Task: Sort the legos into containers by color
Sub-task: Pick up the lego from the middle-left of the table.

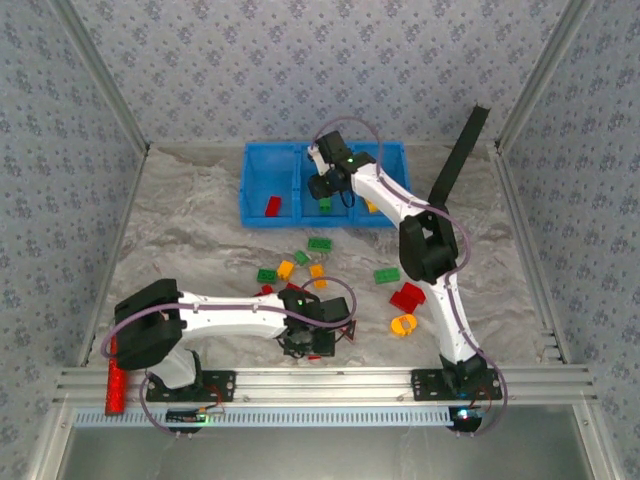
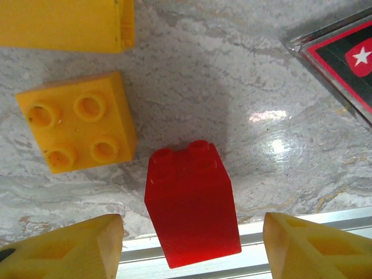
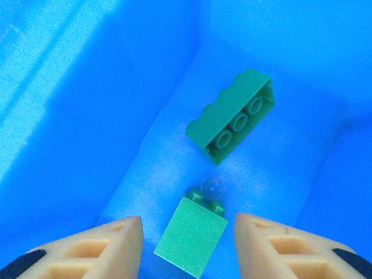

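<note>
The blue tray (image 1: 262,165) of three compartments stands at the back. My right gripper (image 1: 325,188) (image 3: 187,224) hangs open inside the middle compartment, with a green brick (image 3: 192,241) lying loose on the floor between its fingers and clear of both. A second green brick (image 3: 232,113) lies on its side beyond it. A red brick (image 1: 272,206) is in the left compartment. Near the front rail my left gripper (image 1: 308,345) (image 2: 192,226) is open astride an upright red brick (image 2: 192,203), with gaps on both sides. A yellow brick (image 2: 78,122) sits just left of it.
Loose green (image 1: 320,243), yellow (image 1: 286,268) and red (image 1: 407,296) bricks and a yellow ring (image 1: 403,324) lie mid-table. A red cylinder (image 1: 117,380) rests on the front left rail. A black strip (image 1: 460,150) leans at the back right. The metal rail (image 2: 325,218) runs right under the left fingers.
</note>
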Robot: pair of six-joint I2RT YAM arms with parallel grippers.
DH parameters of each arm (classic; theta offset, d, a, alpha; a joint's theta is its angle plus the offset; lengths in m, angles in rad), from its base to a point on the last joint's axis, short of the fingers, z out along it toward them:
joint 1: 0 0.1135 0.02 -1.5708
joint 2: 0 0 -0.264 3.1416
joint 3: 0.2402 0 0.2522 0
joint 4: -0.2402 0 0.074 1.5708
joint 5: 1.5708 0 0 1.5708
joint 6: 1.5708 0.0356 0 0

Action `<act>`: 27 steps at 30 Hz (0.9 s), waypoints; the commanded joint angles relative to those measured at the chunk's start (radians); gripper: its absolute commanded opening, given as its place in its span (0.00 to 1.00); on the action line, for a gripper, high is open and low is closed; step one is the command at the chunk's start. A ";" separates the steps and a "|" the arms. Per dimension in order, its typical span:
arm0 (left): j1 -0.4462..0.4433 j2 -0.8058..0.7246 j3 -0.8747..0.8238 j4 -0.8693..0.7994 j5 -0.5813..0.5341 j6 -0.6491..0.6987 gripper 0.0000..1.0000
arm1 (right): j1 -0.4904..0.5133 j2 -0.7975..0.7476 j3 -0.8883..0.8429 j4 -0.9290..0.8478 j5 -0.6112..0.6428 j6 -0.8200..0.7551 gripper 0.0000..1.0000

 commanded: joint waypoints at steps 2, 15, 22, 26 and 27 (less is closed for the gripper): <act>-0.010 0.021 0.013 0.010 0.012 -0.034 0.64 | 0.003 -0.084 -0.009 -0.024 -0.013 -0.017 0.46; 0.015 0.071 0.007 0.000 0.005 -0.031 0.53 | -0.002 -0.392 -0.373 0.097 0.023 0.006 0.47; 0.028 0.068 -0.019 0.019 0.017 -0.021 0.33 | -0.044 -0.650 -0.603 0.105 0.065 0.049 0.52; 0.042 0.053 -0.014 -0.006 0.008 -0.009 0.28 | -0.071 -0.770 -0.712 0.079 0.080 0.097 0.55; 0.048 0.041 -0.012 -0.007 0.003 0.001 0.27 | -0.077 -0.808 -0.753 0.076 0.084 0.111 0.55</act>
